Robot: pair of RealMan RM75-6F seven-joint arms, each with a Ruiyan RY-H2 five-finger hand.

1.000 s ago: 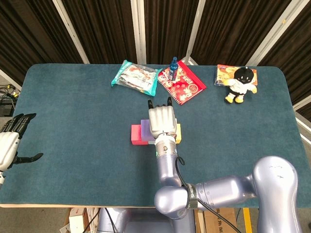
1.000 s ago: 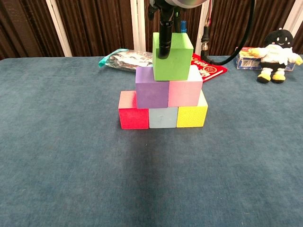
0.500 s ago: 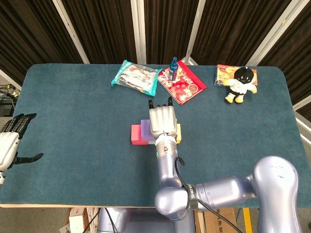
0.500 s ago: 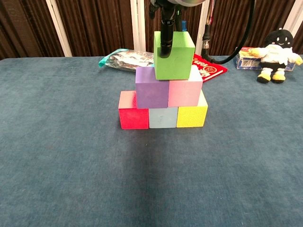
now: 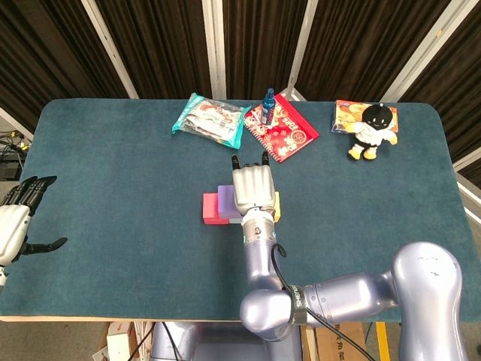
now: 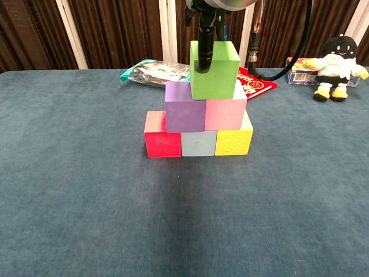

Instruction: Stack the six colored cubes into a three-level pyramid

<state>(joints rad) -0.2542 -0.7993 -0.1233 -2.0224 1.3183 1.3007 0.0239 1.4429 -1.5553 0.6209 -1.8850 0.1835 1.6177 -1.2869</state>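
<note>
Six cubes mid-table; right hand fingers grasp green cube; left hand released at table edge.

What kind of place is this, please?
Probably a robot lab or demo room: a blue-covered table, dark curtains behind it, and test props such as cubes and a plush toy.

Red, pale blue, yellow cubes below; purple, pink above; green topmost.
</note>
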